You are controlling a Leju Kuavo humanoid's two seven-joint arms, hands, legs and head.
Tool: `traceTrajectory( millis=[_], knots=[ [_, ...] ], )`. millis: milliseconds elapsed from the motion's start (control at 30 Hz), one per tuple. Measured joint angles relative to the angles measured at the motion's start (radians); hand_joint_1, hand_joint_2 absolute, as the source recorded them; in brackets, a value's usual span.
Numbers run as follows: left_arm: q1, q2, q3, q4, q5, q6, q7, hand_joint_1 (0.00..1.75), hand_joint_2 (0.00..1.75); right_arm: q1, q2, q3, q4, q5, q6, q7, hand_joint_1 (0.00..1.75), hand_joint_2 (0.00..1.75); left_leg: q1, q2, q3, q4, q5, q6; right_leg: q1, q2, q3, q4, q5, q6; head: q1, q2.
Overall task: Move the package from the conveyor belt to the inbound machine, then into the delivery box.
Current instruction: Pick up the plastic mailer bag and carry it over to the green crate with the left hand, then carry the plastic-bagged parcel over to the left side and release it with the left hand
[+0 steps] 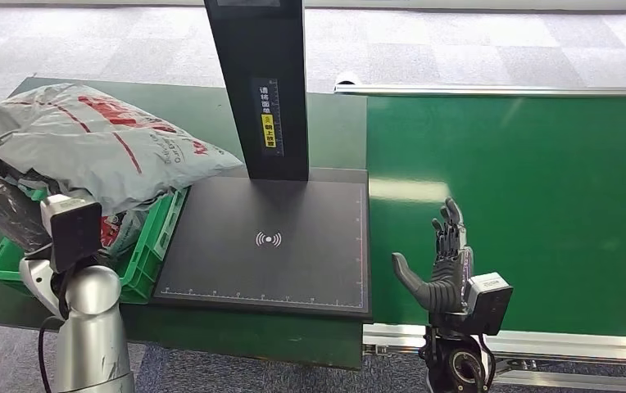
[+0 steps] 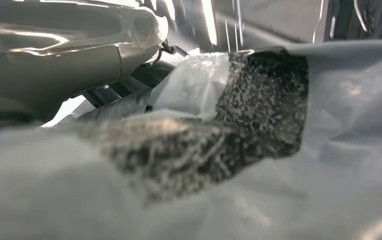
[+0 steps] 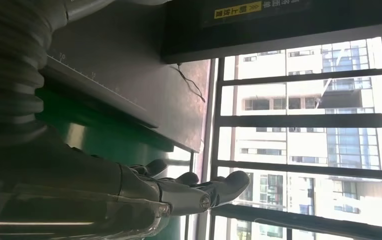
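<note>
1. One grey package (image 1: 88,143) with red print is held up by the left hand over the green delivery box (image 1: 150,246), overhanging its rim, at the left end of the green table (image 1: 326,123).
2. Left hand: partly visible at the package's left edge in the head view; the left wrist view shows blurred grey film (image 2: 279,175) close up. It grips the package.
3. Inbound machine (image 1: 269,246), a dark plate with a black post, sits just right of the box.
4. Right hand (image 1: 441,266) stands upright over the conveyor belt (image 1: 539,180) near its front edge, fingers spread, holding nothing.
</note>
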Motion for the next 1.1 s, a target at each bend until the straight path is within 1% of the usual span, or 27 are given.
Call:
traceTrajectory(
  millis=[100, 200, 300, 333, 367, 400, 467, 500, 533, 567, 667, 733, 767, 933, 1000, 1100],
  knots=[
    [-0.066, 0.043, 0.092, 0.066, -0.15, 0.0, 0.037, 1.75, 1.75, -0.001, 0.001, -0.001, -0.003, -0.002, 0.01, 0.009, 0.0, 1.75, 0.0, 0.0, 0.0, 0.0, 0.0, 0.0, 0.0, 0.0, 0.0, 0.0, 0.0, 0.0, 0.0, 0.0],
    [-0.124, 0.093, 0.192, 0.183, -0.287, 0.0, 0.06, 1.75, 1.75, -0.005, 0.002, -0.002, -0.004, -0.005, 0.016, 0.016, 0.0, 1.75, 0.0, 0.001, 0.0, 0.0, 0.0, 0.0, 0.0, 0.0, 0.0, 0.0, 0.0, 0.0, 0.0, 0.0],
    [-0.162, 0.145, 0.267, 0.315, -0.357, 0.0, 0.082, 1.75, 1.75, -0.005, 0.003, -0.003, -0.005, -0.006, 0.018, 0.02, 0.0, 1.75, 0.001, 0.002, 0.0, 0.0, 0.0, -0.001, 0.001, 0.001, -0.001, 0.0, 0.0, 0.0, 0.0, 0.0],
    [-0.17, 0.161, 0.285, 0.352, -0.37, 0.0, 0.088, 1.72, 1.75, -0.005, 0.003, -0.004, -0.005, -0.006, 0.019, 0.021, 0.0, 1.75, 0.001, 0.002, 0.0, 0.0, 0.0, -0.001, 0.001, 0.001, -0.001, 0.0, 0.0, 0.0, 0.0, 0.0],
    [-0.177, 0.175, 0.298, 0.387, -0.381, 0.0, 0.092, 1.65, 1.75, -0.005, 0.003, -0.005, -0.005, -0.006, 0.02, 0.023, 0.0, 1.75, 0.001, 0.002, 0.0, 0.0, 0.0, -0.001, 0.001, 0.001, -0.001, 0.0, 0.0, 0.0, 0.0, 0.0],
    [-0.182, 0.188, 0.31, 0.421, -0.39, 0.0, 0.097, 1.49, 1.75, -0.005, 0.003, -0.006, -0.005, -0.005, 0.021, 0.025, 0.0, 1.75, 0.001, 0.002, 0.0, 0.0, 0.0, -0.001, 0.001, 0.001, -0.001, 0.0, 0.0, 0.0, 0.0, 0.0],
    [-0.19, 0.209, 0.326, 0.477, -0.41, 0.0, 0.109, 0.69, 1.75, -0.005, 0.003, -0.008, -0.006, -0.002, 0.025, 0.029, 0.0, 1.75, 0.0, 0.002, -0.001, 0.0, 0.0, -0.001, 0.001, 0.001, -0.001, 0.0, 0.0, 0.0, 0.0, 0.0],
    [-0.191, 0.218, 0.331, 0.498, -0.423, 0.0, 0.118, 0.32, 1.75, -0.005, 0.003, -0.01, -0.006, 0.0, 0.028, 0.031, 0.0, 1.75, 0.0, 0.002, -0.001, 0.0, 0.0, -0.001, 0.001, 0.001, -0.001, 0.0, 0.0, 0.0, 0.0, 0.0],
    [-0.191, 0.226, 0.334, 0.515, -0.442, 0.0, 0.131, 0.05, 1.75, -0.005, 0.003, -0.011, -0.006, 0.001, 0.03, 0.033, 0.0, 1.75, 0.0, 0.002, -0.001, 0.0, 0.0, -0.001, 0.001, 0.001, -0.001, 0.0, 0.0, 0.0, 0.0, 0.0],
    [-0.19, 0.233, 0.336, 0.529, -0.472, 0.0, 0.149, 0.0, 1.75, -0.005, 0.003, -0.013, -0.006, 0.002, 0.032, 0.033, 0.0, 1.75, 0.0, 0.002, -0.001, 0.0, 0.0, -0.001, 0.001, 0.001, -0.001, 0.0, 0.0, 0.0, 0.001, 0.0],
    [-0.174, 0.252, 0.339, 0.563, -0.569, 0.0, 0.215, 0.0, 1.75, -0.005, 0.0, -0.017, -0.006, 0.002, 0.031, 0.033, 0.0, 1.75, 0.0, 0.002, -0.001, 0.0, 0.0, -0.001, 0.001, 0.001, -0.001, 0.0, 0.0, 0.0, 0.0, 0.0],
    [-0.165, 0.26, 0.34, 0.581, -0.579, 0.0, 0.231, 0.0, 1.75, -0.006, -0.003, -0.019, -0.006, 0.001, 0.023, 0.031, 0.0, 1.75, 0.0, 0.002, -0.001, 0.0, 0.0, -0.001, 0.001, 0.001, -0.002, 0.0, 0.0, 0.0, 0.0, 0.0],
    [-0.164, 0.264, 0.341, 0.591, -0.561, 0.0, 0.223, 0.0, 1.75, -0.007, -0.005, -0.02, -0.006, 0.0, 0.018, 0.03, 0.0, 1.75, 0.0, 0.002, -0.001, 0.0, 0.0, -0.001, 0.001, 0.001, -0.002, 0.0, 0.0, 0.0, 0.0, 0.0],
    [-0.172, 0.27, 0.345, 0.644, -0.368, 0.002, 0.13, 0.0, 1.75, -0.004, -0.013, -0.028, -0.006, -0.008, 0.002, 0.024, 0.0, 1.75, 0.0, 0.001, -0.001, 0.0, 0.0, -0.001, 0.001, 0.0, -0.001, 0.0, 0.0, 0.0, 0.0, 0.0],
    [-0.171, 0.271, 0.335, 0.65, -0.273, -0.009, 0.117, 0.0, 1.75, 0.002, -0.016, -0.031, -0.006, -0.008, 0.0, 0.02, 0.0, 1.75, 0.0, 0.001, -0.001, 0.0, 0.0, -0.001, 0.001, 0.0, -0.001, 0.0, 0.0, 0.0, 0.0, 0.0],
    [-0.154, 0.276, 0.294, 0.625, -0.096, -0.057, 0.114, 0.0, 1.75, 0.01, -0.017, -0.035, -0.006, -0.005, -0.006, 0.013, 0.0, 1.75, 0.0, 0.001, -0.001, 0.0, 0.0, -0.001, 0.001, 0.0, -0.001, 0.0, 0.0, 0.0, 0.0, 0.0]
  ],
)
